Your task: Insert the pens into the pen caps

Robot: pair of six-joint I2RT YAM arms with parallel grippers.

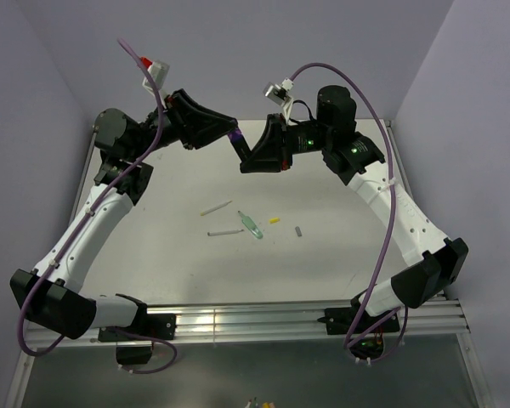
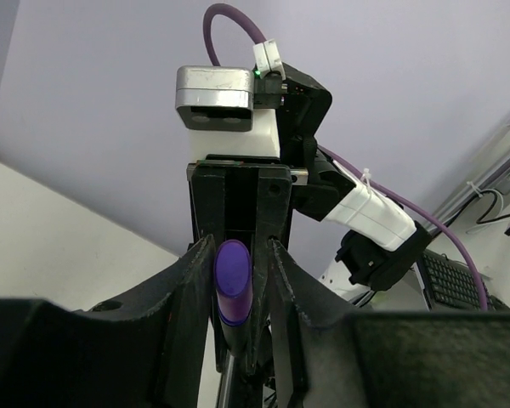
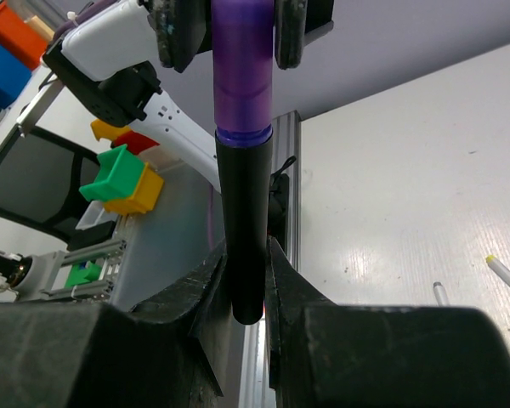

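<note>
Above the far middle of the table the two grippers meet tip to tip. My right gripper (image 3: pixel 246 255) is shut on the lower end of the black pen (image 3: pixel 242 212), which stands up out of its jaws. The purple pen cap (image 3: pixel 242 68) sits on the pen's far end, and the left gripper's fingers (image 3: pixel 183 34) stand part open on both of its sides. In the left wrist view the cap (image 2: pixel 233 280) lies between my left gripper's (image 2: pixel 240 255) jaws. On the table lie the pale yellow-white pen (image 1: pixel 215 206), grey-white pen (image 1: pixel 224 231), translucent green pen (image 1: pixel 250 224), yellow cap (image 1: pixel 274 220) and grey cap (image 1: pixel 297 230).
The loose pens and caps lie in a small cluster at mid-table, below the raised grippers. An aluminium rail (image 1: pixel 255 323) runs along the near edge between the arm bases. Purple walls close in the back and sides. Coloured blocks (image 3: pixel 123 178) sit off the table.
</note>
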